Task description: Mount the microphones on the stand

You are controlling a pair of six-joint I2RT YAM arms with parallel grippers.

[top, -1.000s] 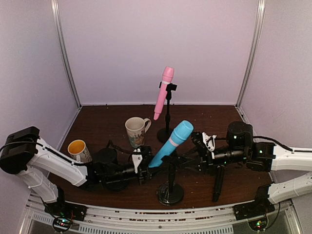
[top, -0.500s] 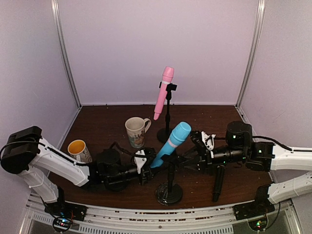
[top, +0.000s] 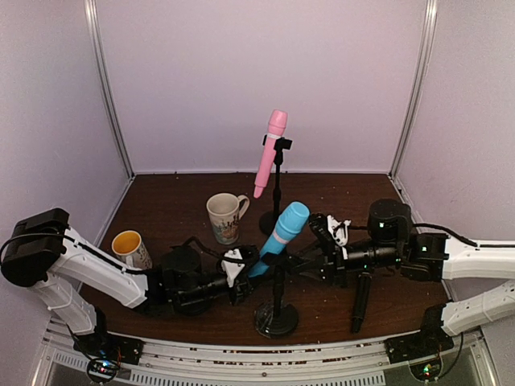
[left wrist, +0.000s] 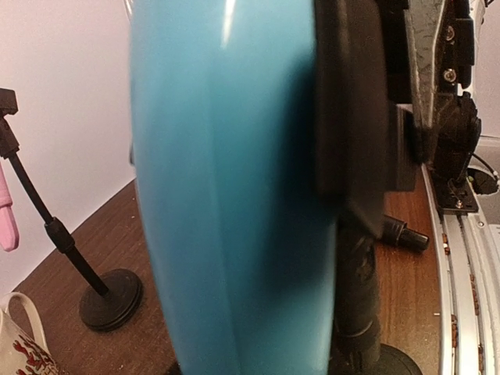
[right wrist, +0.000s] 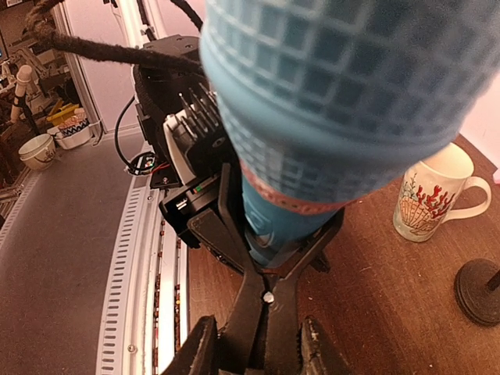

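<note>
The light blue microphone (top: 282,233) sits in the clip (top: 278,259) of the near stand (top: 276,310). Its long axis is tilted, head up toward the rear right (tail low, front left). The left gripper (top: 245,265) clamps the tail; the right gripper (right wrist: 262,348) pinches the clip's levers.

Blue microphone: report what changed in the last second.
The light blue microphone tipped more upright and shifted left with the near stand, as the left gripper pushed in rightward and the right gripper leftward. Both grips held. Pink microphone, black microphone, white mug and yellow-lined mug stayed put.
</note>
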